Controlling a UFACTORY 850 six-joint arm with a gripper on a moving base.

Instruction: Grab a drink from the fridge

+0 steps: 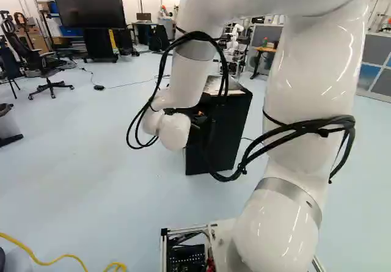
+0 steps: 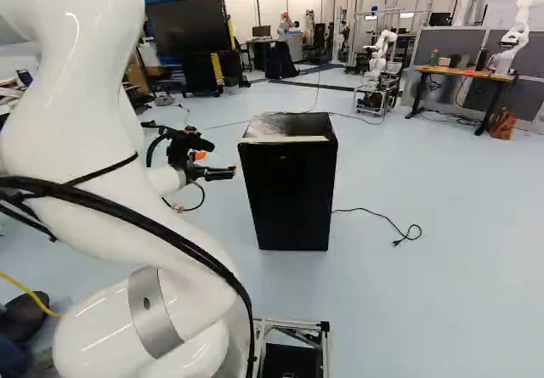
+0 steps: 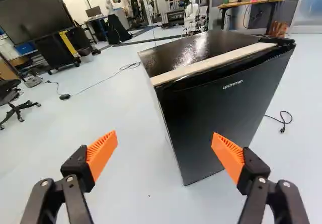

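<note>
Fridge (image 3: 176, 58) is positioned at one o'clock from the claw (image 3: 165, 135), held spread, presumably so the door (image 3: 216, 116) can be gripped.

Ahead of your claw (image 2: 233, 172), your pale blue floor (image 2: 425, 310) carries an upright mini fridge (image 2: 291, 195), a power cord (image 2: 396, 224) beyond it.
</note>
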